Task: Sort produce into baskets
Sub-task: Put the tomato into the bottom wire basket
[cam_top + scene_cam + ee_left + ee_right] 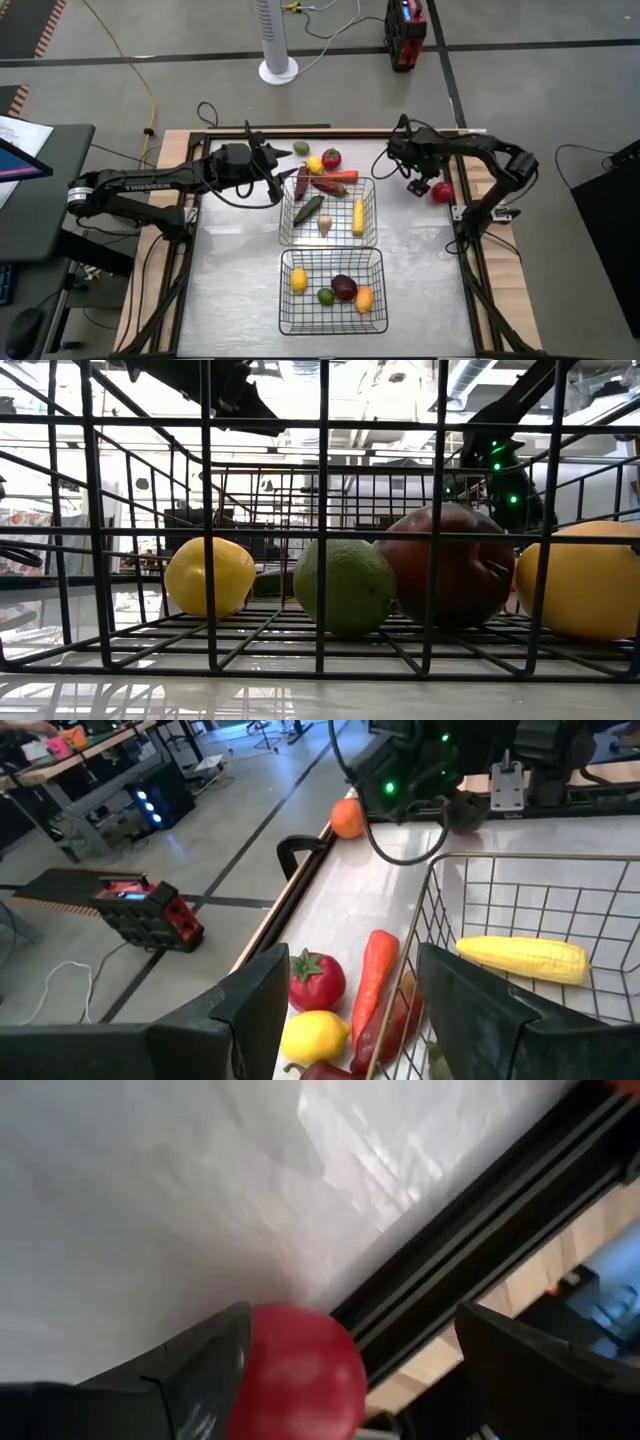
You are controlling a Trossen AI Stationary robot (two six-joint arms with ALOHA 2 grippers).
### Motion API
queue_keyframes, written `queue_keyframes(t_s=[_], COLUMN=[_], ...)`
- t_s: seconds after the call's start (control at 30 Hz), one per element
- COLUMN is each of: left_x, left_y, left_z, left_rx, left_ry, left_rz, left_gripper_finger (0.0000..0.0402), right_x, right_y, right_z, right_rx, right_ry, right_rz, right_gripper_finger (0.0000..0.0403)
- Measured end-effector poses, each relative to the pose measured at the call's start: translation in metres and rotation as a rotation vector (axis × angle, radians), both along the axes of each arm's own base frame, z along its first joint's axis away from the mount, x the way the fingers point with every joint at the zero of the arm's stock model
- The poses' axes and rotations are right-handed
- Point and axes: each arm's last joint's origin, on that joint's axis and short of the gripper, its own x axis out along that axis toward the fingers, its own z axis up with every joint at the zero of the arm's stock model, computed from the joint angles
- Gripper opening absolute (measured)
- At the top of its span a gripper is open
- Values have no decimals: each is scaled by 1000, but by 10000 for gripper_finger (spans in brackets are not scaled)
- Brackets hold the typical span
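Reaching for a red apple (pixel 300 1370) at the tabletop's (pixel 240 280) right edge; my right gripper (pixel 345 1370) is spread close above it. Left gripper (pixel 345 1010), half-spread and empty, hovers over produce beside the far basket (pixel 372 210).

Both arms stretched inward over the bench's far half.
Left gripper (pixel 283 178) at the left, jaws partly parted, nothing between them. Right gripper (pixel 428 186) at the right, elbow bent, jaws spread wide.

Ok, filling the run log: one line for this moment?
left gripper: open, beside far basket | right gripper: open, nearing red apple | near basket: four fruits
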Motion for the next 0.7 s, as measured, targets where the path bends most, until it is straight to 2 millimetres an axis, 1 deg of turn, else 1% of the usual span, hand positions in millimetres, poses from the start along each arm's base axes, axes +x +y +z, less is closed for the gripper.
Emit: queue_keyframes(t_s=[0.13, 0.23, 0.43, 0.57, 0.7], left_x=[0, 0, 0, -1, -1], left_y=[0, 0, 0, 0, 0], left_z=[0, 0, -1, -2, -2], left_rx=[-5, -4, -5, -7, -8], left_ry=[1, 2, 7, 15, 15], left_rz=[1, 1, 1, 1, 1], left_gripper_finger=[208, 208, 208, 208, 208], right_x=[3, 9, 19, 21, 20], right_y=[6, 13, 34, 49, 55], right_z=[-8, -10, 2, 9, 9], right_rx=[51, 56, 26, 52, 81], right_ry=[75, 83, 41, 47, 71], right_rz=[1, 35, 106, 112, 79], right_gripper_finger=[376, 376, 376, 376, 376])
